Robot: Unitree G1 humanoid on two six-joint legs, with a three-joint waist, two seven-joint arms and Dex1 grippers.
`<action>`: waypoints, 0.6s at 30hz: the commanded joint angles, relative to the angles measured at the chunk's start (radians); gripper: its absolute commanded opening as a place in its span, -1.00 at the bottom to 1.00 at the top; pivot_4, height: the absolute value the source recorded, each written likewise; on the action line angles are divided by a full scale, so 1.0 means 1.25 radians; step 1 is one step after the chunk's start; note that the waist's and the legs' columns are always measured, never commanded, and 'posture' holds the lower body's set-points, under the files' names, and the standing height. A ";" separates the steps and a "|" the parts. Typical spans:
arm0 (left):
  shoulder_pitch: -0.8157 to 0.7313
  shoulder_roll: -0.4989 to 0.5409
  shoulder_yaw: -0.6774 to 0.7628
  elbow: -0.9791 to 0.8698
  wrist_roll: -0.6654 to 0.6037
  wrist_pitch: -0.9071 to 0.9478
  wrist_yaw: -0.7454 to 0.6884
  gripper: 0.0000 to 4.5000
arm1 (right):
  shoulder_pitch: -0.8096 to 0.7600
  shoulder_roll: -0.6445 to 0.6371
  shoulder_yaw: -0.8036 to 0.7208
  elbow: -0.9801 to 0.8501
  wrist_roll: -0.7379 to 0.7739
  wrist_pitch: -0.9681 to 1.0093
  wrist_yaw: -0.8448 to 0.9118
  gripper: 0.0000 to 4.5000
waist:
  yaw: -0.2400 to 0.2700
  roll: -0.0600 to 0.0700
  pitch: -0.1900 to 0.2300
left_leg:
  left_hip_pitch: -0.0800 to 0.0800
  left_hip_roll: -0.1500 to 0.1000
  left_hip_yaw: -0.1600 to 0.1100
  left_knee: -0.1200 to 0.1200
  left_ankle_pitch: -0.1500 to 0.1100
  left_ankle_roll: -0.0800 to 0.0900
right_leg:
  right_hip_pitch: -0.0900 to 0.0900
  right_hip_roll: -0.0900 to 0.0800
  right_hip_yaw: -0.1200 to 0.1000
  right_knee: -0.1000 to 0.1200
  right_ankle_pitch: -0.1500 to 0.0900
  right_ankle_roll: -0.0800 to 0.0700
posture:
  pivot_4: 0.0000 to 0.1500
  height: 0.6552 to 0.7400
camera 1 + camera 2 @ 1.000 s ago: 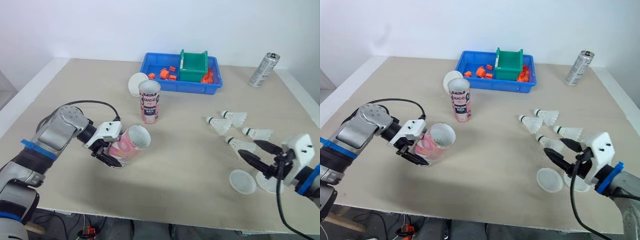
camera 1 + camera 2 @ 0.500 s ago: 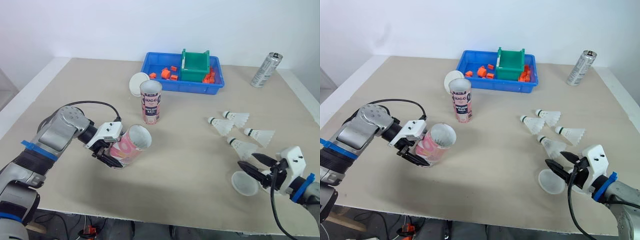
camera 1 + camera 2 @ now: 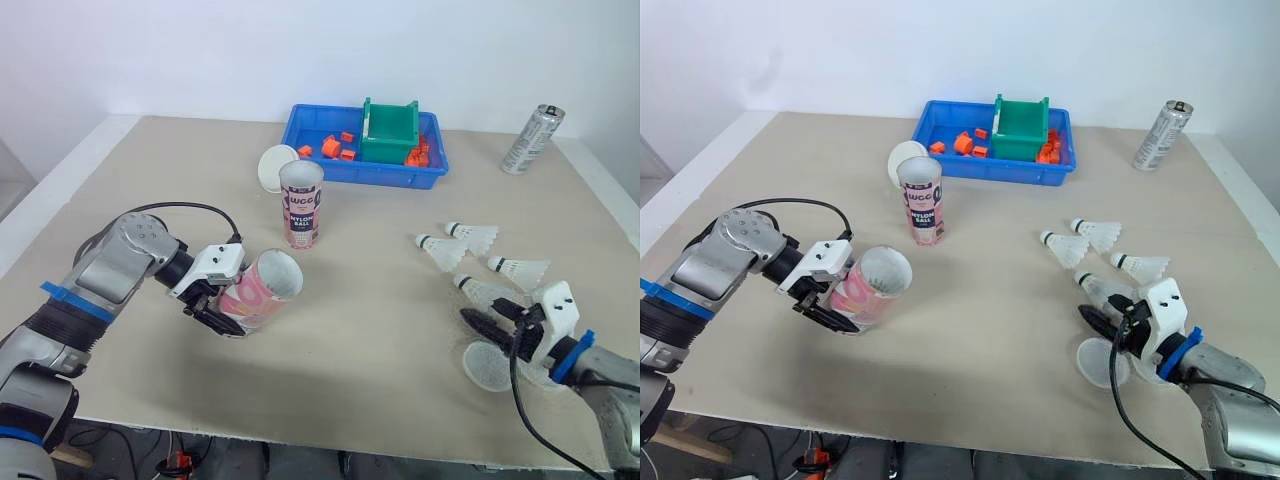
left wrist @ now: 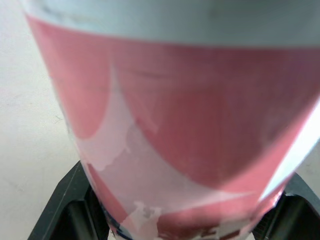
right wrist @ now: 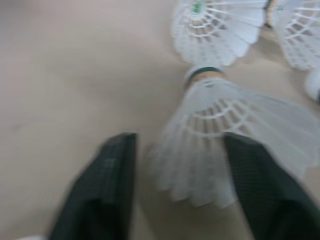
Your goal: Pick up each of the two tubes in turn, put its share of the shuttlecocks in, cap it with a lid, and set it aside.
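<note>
Grips pink tube [image 3: 262, 287] in closed left claw [image 3: 220, 304], tilted, open mouth raised. Reads "NYLON BALL" on second tube [image 3: 300, 205], upright before blue bin [image 3: 350, 173]. Straddles one shuttlecock [image 5: 220, 125] on tabletop [image 3: 380, 280] with right claw [image 5: 177, 150] spread open, not pinching, beside white lid [image 3: 487, 366].

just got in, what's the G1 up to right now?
It is mid-way through loading shuttlecocks into tubes. The left gripper holds a pink tube tilted, with its open mouth towards the right arm's side. The right gripper is low over the table, jaws open on either side of a shuttlecock, not closed on it. A second tube stands upright near the blue bin, and a lid lies by the right gripper.
</note>
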 commanded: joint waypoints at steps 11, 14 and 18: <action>0.014 -0.008 -0.029 0.004 0.014 0.000 -0.005 0.37 | 0.049 -0.050 -0.062 -0.150 0.074 0.027 0.042 -0.99 | 0.000 0.000 0.000 | 0.000 0.000 0.000 0.000 0.000 0.000 | 0.000 0.000 0.000 0.000 0.000 0.000 | 1.00 0.71; 0.008 -0.013 -0.033 0.013 0.015 -0.006 -0.005 0.37 | 0.022 -0.101 -0.057 -0.258 0.114 0.073 0.057 -0.99 | -0.002 0.001 0.000 | 0.000 0.000 0.000 0.000 0.000 0.000 | 0.000 0.000 0.000 0.000 0.000 0.000 | 1.00 0.71; -0.002 -0.020 -0.041 0.028 0.018 -0.015 -0.005 0.37 | -0.110 -0.186 0.026 -0.410 0.181 0.131 0.095 -0.99 | -0.007 0.001 0.000 | 0.001 0.000 0.000 0.001 0.000 0.000 | 0.001 0.000 0.000 0.000 0.001 0.001 | 1.00 0.71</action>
